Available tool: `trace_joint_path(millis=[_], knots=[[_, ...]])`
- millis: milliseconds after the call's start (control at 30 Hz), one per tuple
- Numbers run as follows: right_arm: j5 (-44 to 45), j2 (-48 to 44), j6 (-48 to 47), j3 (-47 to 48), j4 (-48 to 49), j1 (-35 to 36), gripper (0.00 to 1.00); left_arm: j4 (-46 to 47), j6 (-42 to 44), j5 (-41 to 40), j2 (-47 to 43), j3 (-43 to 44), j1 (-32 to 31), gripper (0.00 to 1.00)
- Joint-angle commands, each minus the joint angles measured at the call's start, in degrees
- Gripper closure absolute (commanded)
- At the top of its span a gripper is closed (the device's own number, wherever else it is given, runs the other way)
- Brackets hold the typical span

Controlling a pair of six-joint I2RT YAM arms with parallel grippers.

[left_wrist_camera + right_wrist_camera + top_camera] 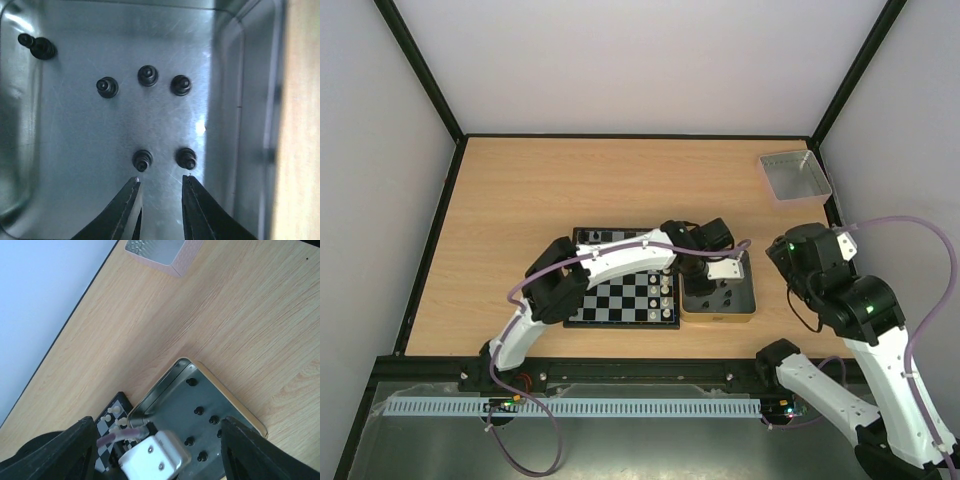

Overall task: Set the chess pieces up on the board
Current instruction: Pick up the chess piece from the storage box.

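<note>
Six black chess pieces [148, 75] sit on the floor of the gold-rimmed tin [720, 318], which lies just beside the right edge of the board [620, 300]. Five of them stand upright, long axes pointing straight up, so from above only round heads over round bases show. Three form a loose row across the middle and two stand nearer the arm. The sixth is off in a far corner and stands upright too, seen at a slant, its small head pointing into that corner.

The left claw [161, 178] hangs low inside the tin, fingers a little apart and gripping nothing, with the two nearer pieces just beyond its tips. The left arm stretches across the board and hides part of it. Several cream pieces [665, 285] stand in the columns along the board's tin side.

The right claw [157, 418] is spread wide and empty, held above the wooden surface [520, 200] to the right of the tin. One grey tray [795, 172] rests well apart in the far right corner.
</note>
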Motion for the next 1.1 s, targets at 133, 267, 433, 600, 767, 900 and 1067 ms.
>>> trace_joint_path(millis=[133,267,433,600,767,900,1067], knots=[[0.6,-2.9,0.1,0.5,-2.7,-0.2,0.34,2.4,-0.4,-3.2,5.4,1.8,0.2,0.76],[0.1,-3.4,0.0,0.3,-2.8,-0.2,0.34,2.4,-0.3,-3.8,7.2,3.0,0.2,0.78],[-0.3,-3.9,0.1,-0.6,-2.7,-0.2,0.34,2.9,-0.3,-3.8,7.8,3.1,0.6,0.82],[-0.6,-3.7,0.1,-1.4,-2.7,-0.2,0.34,3.3,-0.4,-4.0,8.1,3.5,1.2,0.85],[-0.5,-3.0,-0.2,-1.5,-2.5,-0.2,0.34,2.9,0.0,-3.8,8.2,3.5,1.6,0.86],[-0.4,-2.4,-0.4,-1.4,-2.3,-0.2,0.34,3.0,0.2,-3.9,8.2,3.2,1.6,0.85],[-0.3,-2.2,-0.4,-1.6,-2.0,-0.2,0.34,2.9,0.3,-3.8,8.2,3.0,1.6,0.88]])
